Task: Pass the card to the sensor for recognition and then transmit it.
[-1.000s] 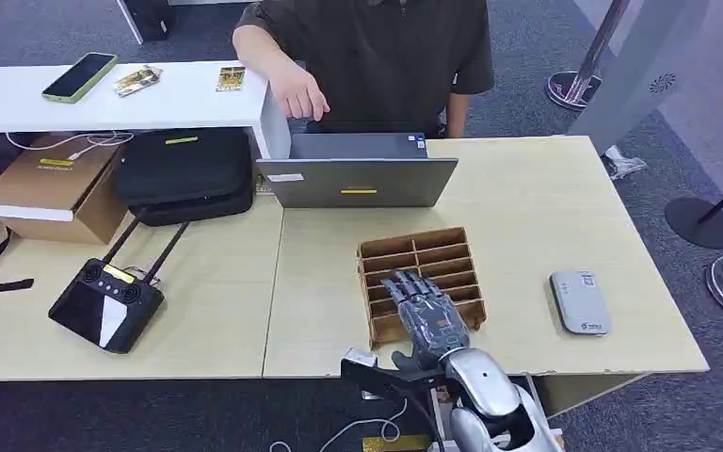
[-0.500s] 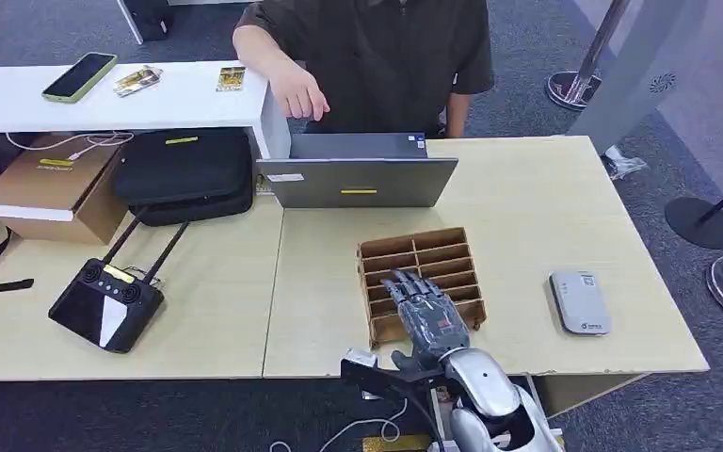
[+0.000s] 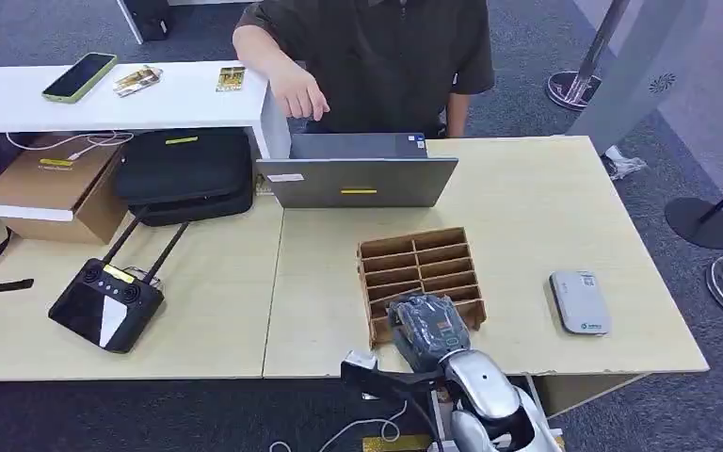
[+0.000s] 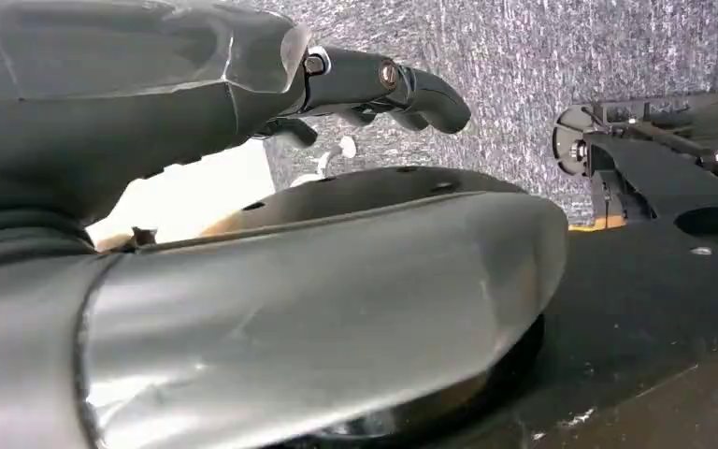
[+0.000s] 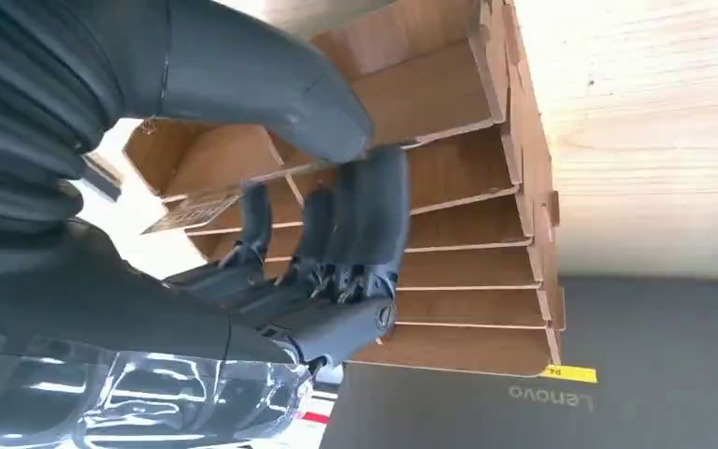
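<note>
A wooden slotted card holder (image 3: 421, 252) stands mid-table. My right hand (image 3: 424, 322) lies over its near slots with the fingers curled down into them. In the right wrist view a pale patterned card (image 5: 192, 210) stands in a near slot of the holder (image 5: 467, 234), with the thumb on one side and the dark fingers (image 5: 337, 243) on the other, closed on it. The grey-white card sensor (image 3: 581, 301) lies flat on the table to the right of the holder, apart from the hand. My left hand (image 4: 243, 140) hangs over grey carpet, holding nothing, its fingers (image 4: 402, 84) apart.
An open grey laptop (image 3: 358, 179) lies behind the holder, and a person (image 3: 377, 56) stands behind it. A black controller with antennas (image 3: 105, 303), a black bag (image 3: 184, 169) and a cardboard box (image 3: 52, 188) sit at the left. A phone (image 3: 80, 75) lies on the white shelf.
My right hand's fingers, stretched out flat over the holder before, have curled down into the near slots. The hand has drawn slightly back toward the table's near edge.
</note>
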